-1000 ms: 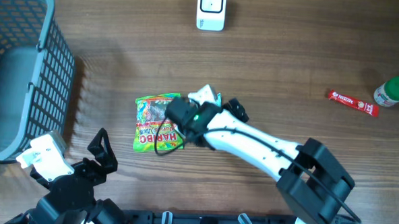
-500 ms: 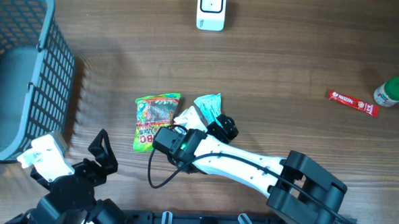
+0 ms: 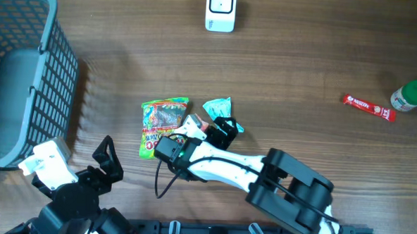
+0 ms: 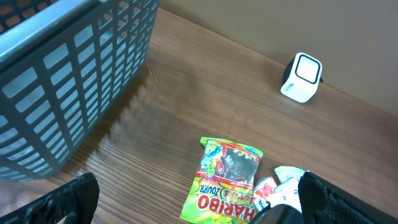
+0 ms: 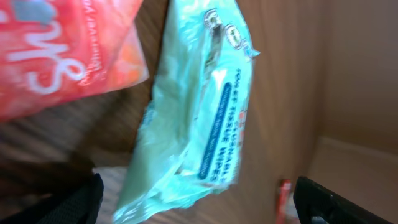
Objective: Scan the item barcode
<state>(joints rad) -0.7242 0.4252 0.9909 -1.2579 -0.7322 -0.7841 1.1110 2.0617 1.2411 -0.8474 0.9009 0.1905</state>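
Far left: the basket [image 3: 55, 68], not in play. Next, my left gripper [image 3: 110, 158] hangs near the front edge of the table [image 3: 303, 57], jaws spread, nothing in them.

Centre: the Haribo bag [image 3: 164, 122] lies flat. Just right of it is a red pouch [image 5: 56, 50], partly under my right arm [image 3: 227, 164]. Then comes the wipes pack [image 3: 218, 107], which I take as the item. It lies on the table right against the pouch; touching or overlapping, I cannot tell. My right gripper [image 3: 222, 132] sits just beside it, fingers wide apart, holding nothing. The wrist view has the pack lined up between them. The scanner [image 3: 220, 10] stands at the back edge, well apart.

Far right: coffee stick [image 3: 368, 107], bottle [image 3: 410, 95].

Risks, as I judge them:
- Closing here may pinch the pouch along with the pack, since they crowd together.
- The soft film could crumple and fold the barcode.
- No barcode shows on the upper face, so it may come up facing away from the scanner.
- The cable [image 3: 164, 185] loops near the Haribo bag and could drag it.
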